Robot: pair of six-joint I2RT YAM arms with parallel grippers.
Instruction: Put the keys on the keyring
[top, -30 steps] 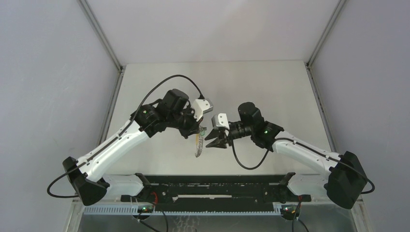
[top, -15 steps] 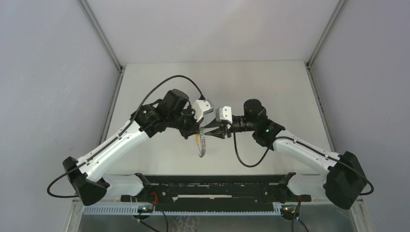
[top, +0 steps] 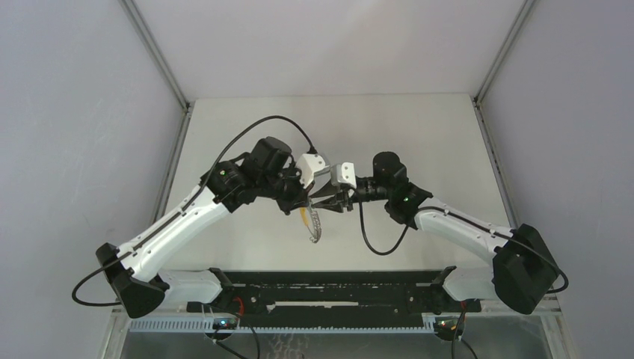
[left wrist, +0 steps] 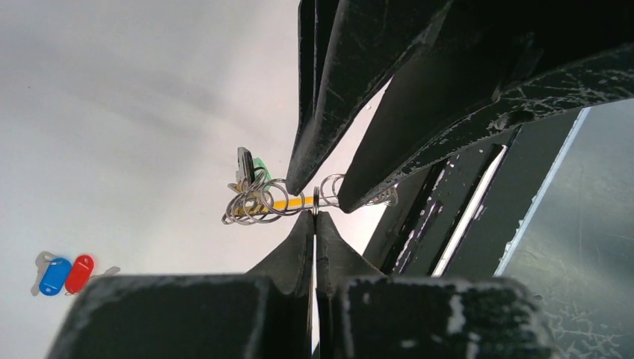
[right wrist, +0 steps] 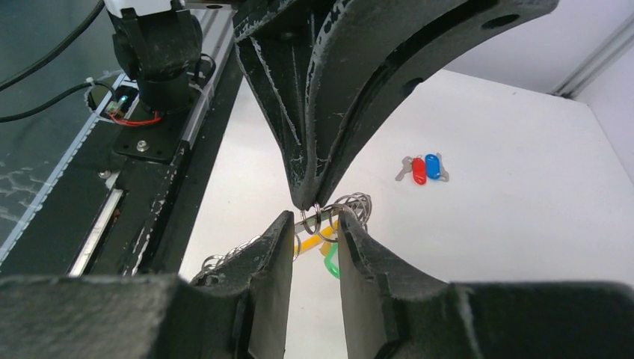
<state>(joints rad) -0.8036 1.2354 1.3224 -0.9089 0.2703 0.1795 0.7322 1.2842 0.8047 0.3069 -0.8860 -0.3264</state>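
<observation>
Left jaws: together, pinching one thin ring of the keyring [left wrist: 277, 200] at their very tips and holding it up off the bench [left wrist: 112, 105].
Right jaws: apart, one tip on either side of the rings, just beside the left jaws' pinch. A gap shows on both sides, so this looks like no grip yet.
Keyring: in the air between the two arms, over mid-bench, with the bead chain [top: 315, 229] hanging below it.
Long axis: the rings and yellow tab [left wrist: 294, 203] are strung in a line that runs across both sets of jaws. The jaws meet it tip to tip from opposite sides.
Keys [left wrist: 66, 274]: blue and red heads side by side, flat on the bench, well apart from both jaws and from the keyring. Neither key is on a ring.
Nearer arm to keys: cannot tell, as the top view hides them.
Coming move, as a judgement: the ring already lies inside the right jaws' gap, so closing straight in should catch it. The keys have not yet been fetched.
</observation>
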